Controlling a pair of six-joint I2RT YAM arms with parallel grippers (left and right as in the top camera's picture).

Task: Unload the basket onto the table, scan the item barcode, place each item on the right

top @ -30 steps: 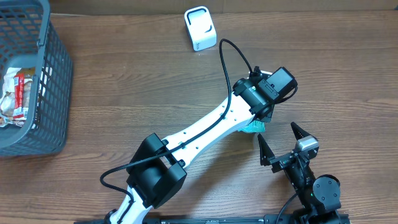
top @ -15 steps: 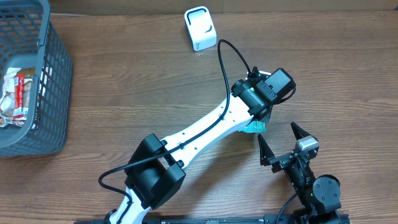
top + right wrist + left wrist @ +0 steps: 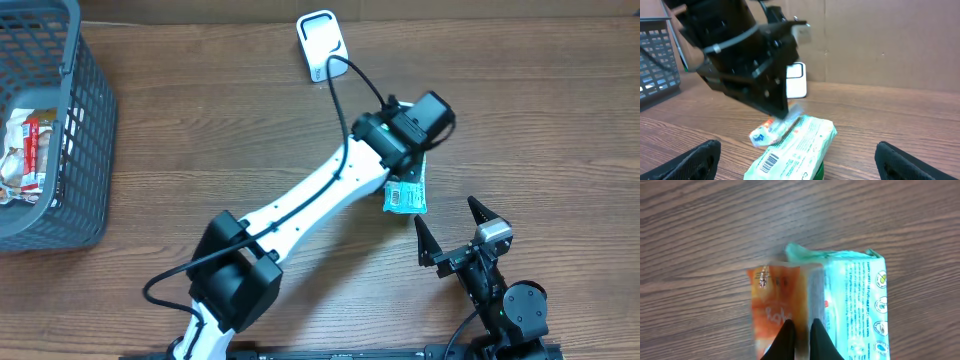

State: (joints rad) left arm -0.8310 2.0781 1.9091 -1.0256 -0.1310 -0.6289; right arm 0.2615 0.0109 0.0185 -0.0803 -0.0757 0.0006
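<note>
Grey plastic mesh forms the basket (image 3: 92, 125) at the far left of the bench (image 3: 200, 130), and crumpled packets (image 3: 25, 150) lie inside it. Moving right along the far edge, the white scanner (image 3: 322, 45) stands upright, well apart from the basket. My left arm reaches diagonally from the near edge toward the centre-right of the bench, and a black cable loops over it close to the scanner. My left hand (image 3: 802, 332) is pinched narrow on a small packet (image 3: 405, 197). In the left wrist view the two dark fingers (image 3: 785, 341) sit almost together on the small orange-and-white packet, separate from the pale teal printed packet beneath it. In the overhead view the teal packet sits nearer than the scanner and to its right, partly covered by my left wrist, with its teal end showing. In the right wrist view the teal packet lies low at the wood surface with its long side toward that camera, and a barcode (image 3: 771, 160) is visible on the white face at its near left corner. I cannot tell whether the packet is lifted clear of the bench. At the near right, just beside the packet, my right hand (image 3: 443, 210) stands spread wide, holding nothing, with its tips pointing toward the packet.
</note>
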